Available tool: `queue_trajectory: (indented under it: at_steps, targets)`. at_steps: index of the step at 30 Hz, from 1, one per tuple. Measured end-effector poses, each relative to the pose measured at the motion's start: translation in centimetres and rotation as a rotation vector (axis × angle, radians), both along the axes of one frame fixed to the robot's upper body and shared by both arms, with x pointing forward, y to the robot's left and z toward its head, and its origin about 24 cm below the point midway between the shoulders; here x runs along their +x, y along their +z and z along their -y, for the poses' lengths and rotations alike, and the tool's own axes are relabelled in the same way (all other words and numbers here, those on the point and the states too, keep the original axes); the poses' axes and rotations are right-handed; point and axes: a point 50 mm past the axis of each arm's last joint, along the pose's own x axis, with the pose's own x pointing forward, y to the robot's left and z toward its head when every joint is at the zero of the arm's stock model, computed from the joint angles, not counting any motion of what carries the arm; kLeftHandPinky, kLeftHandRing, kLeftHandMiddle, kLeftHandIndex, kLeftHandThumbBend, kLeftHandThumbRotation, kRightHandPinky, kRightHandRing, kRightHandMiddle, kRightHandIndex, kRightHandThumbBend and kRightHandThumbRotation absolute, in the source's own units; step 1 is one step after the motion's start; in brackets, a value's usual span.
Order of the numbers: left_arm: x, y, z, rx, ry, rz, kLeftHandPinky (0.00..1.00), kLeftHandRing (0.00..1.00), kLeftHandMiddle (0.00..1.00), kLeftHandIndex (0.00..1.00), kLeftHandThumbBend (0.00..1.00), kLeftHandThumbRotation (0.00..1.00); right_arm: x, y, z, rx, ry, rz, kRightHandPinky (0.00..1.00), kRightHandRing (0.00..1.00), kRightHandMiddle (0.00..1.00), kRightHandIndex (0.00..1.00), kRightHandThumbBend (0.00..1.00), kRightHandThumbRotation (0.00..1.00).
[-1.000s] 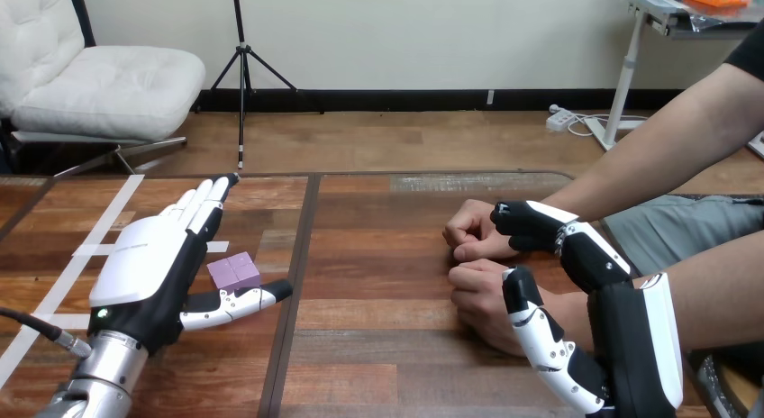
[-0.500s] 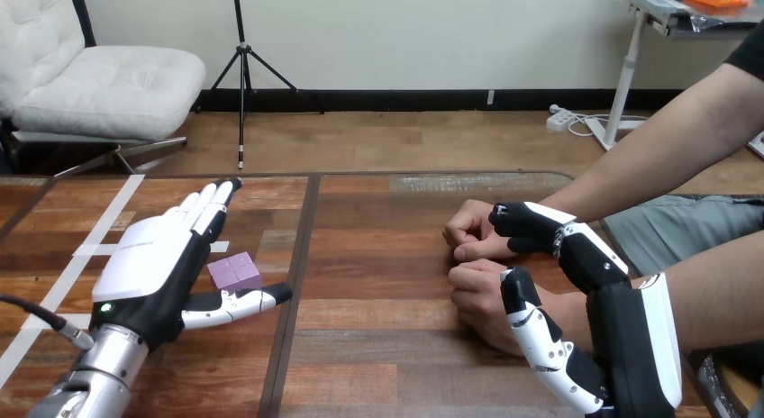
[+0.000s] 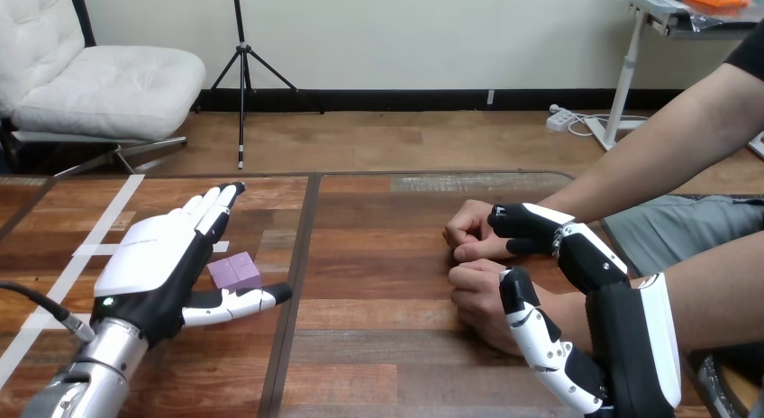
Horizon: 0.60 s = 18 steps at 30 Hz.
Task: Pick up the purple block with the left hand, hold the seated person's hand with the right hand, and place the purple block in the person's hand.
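A small purple block [image 3: 233, 271] lies on the wooden table [image 3: 378, 256], left of the middle. My left hand [image 3: 149, 265] hovers over its left side, open, with straight fingers pointing away and the thumb stretched out along the block's near side. The person rests two closed hands on the table at the right. My right hand [image 3: 590, 256] is half open above the person's wrists: its fingers curl on the far side and its thumb is on the near side. The person's farther hand [image 3: 467, 229] sits just behind, beside my fingertips.
White tape strips [image 3: 99, 229] run across the table's left part. A dark seam [image 3: 302, 256] divides the tabletop near the block. The person's forearms come in from the right edge.
My left hand has drawn back slightly toward me and stays open over the block. My right hand stays half open and has barely moved.
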Motion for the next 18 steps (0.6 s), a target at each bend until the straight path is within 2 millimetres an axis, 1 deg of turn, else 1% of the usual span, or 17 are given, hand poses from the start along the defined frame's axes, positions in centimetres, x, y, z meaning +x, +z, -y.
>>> queue_trajectory:
  at_steps: [18]
  targets:
    - [-0.02, -0.17, 0.01, 0.000, 0.000, -0.010, 0.91, 0.94, 0.97, 0.97, 0.80, 0.75, 0.00, 0.02, 0.15, 0.005, -0.004, 0.000, 0.66, 0.70, 0.71, 0.70, 0.32, 0.53]
